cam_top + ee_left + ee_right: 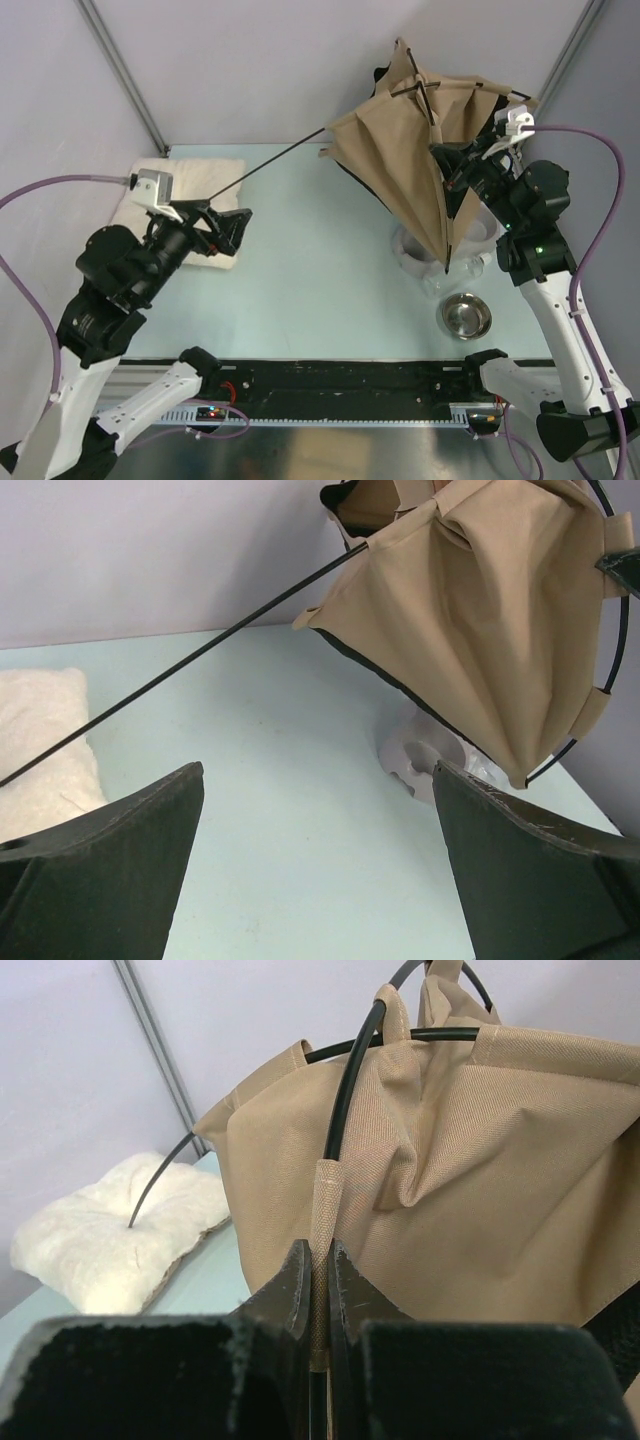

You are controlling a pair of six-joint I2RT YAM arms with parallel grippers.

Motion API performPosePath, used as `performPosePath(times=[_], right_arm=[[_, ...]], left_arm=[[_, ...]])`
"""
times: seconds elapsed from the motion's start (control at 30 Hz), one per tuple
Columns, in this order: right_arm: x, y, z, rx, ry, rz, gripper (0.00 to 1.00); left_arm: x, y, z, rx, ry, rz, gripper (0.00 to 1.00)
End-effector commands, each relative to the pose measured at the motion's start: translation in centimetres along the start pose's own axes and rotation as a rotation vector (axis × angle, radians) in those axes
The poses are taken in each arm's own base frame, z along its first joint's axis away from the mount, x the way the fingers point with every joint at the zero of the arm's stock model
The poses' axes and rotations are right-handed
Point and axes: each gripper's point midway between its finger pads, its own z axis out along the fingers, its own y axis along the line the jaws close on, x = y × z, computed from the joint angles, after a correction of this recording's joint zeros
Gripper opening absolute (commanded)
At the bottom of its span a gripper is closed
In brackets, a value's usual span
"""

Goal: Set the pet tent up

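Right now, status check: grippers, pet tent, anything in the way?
Left gripper open, empty. Right gripper shut on pet tent fabric loop; tent bunched, not spread. One pole juts toward cushion; bowl close by.

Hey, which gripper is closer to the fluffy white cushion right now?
Left. The left gripper is open high in the air on the cushion's side of the table. The right gripper is far across the table, shut on a pole sleeve of the pet tent.
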Motion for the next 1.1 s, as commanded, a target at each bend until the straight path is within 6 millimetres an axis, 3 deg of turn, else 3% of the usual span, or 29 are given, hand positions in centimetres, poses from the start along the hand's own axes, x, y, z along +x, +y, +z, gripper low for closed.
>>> performPosePath(times=[0.0, 0.2, 0.3, 0.53, 0.67, 0.8, 0.97, 1.07], right_arm=[[-6.0, 1.9, -1.3, -0.06, -0.172, -0.056, 0.0], [-6.1, 2.2, -1.8, -0.074, -0.17, -0.07, 0.0], [-7.1, 1.9, -2.4, -0.04, -0.209, -0.066, 0.0], [-9.4, 2.1, -3.8, -0.019, -0.292, -0.075, 0.0], [-8.7, 3.4, -4.4, -0.079, -0.254, -0.076, 0.0], [-7.5, 3.5, -4.7, -0.089, -0.204, -0.063, 0.0], [-6.7, 3.3, -4.4, -0.086, -0.185, -0.066, 0.0], [-5.1, 3.2, -4.0, -0.096, -0.126, -0.067, 0.0]], left_arm=[[-1.3, -0.9, 0.6, 0.035, -0.007, 0.02, 1.0], [-1.8, -1.6, 2.5, 0.056, 0.021, 0.042, 1.0], [-2.3, -2.3, 4.0, 0.072, 0.038, 0.041, 1.0], [-4.4, -5.6, 8.3, 0.198, 0.074, 0.061, 1.0], [-6.2, -7.9, 11.3, 0.304, 0.073, 0.113, 1.0], [-6.7, -9.6, 14.0, 0.379, 0.086, 0.128, 1.0], [-5.8, -9.7, 15.5, 0.387, 0.111, 0.136, 1.0], [-5.1, -9.7, 16.1, 0.393, 0.13, 0.141, 1.0]])
